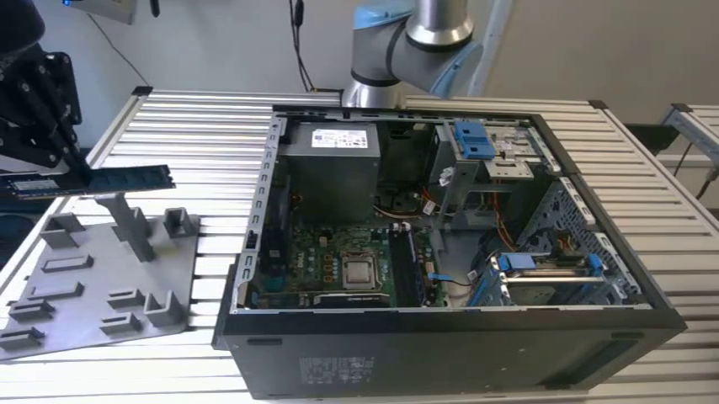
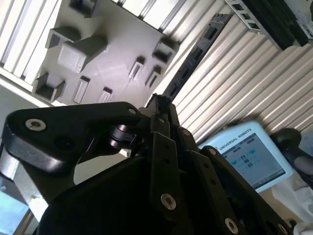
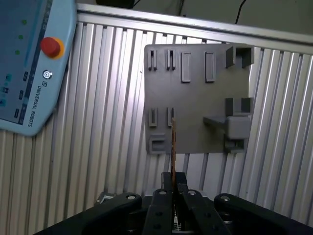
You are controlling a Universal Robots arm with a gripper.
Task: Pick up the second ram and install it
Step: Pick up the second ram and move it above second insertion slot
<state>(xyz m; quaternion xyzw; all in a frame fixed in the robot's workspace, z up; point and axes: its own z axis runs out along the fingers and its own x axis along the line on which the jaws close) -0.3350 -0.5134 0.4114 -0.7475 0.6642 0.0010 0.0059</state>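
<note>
Second ram (image 1: 130,178) was clamped flat-on between the fingers of the gripper (image 1: 77,168), held level and off the table at the exterior view's left. Fingers were closed tight on the stick near its middle, and about half its length stuck out toward the computer case (image 1: 450,353). In the first wrist view the second ram (image 3: 173,144) showed edge-on as a thin line running out from the gripper (image 3: 173,193), lying over the grey holder tray (image 3: 195,93). In the second wrist view the same stick (image 2: 195,56) ran out from the fingertips (image 2: 157,110) as a dark bar over the slatted table (image 2: 254,83), with the tray (image 2: 115,41) beside it. In the exterior view the tray (image 1: 84,290) sat below the stick, its tall post (image 1: 130,223) rising close under the board; could not tell if they touched. The open case lay well to the exterior view's right of the gripper, motherboard (image 1: 326,261) exposed inside, walls and a drive cage (image 1: 483,147) rising around it. A teach pendant (image 3: 27,63) rested on the table (image 1: 202,118) near the tray. The arm's base (image 1: 416,42) stood behind the case.
</note>
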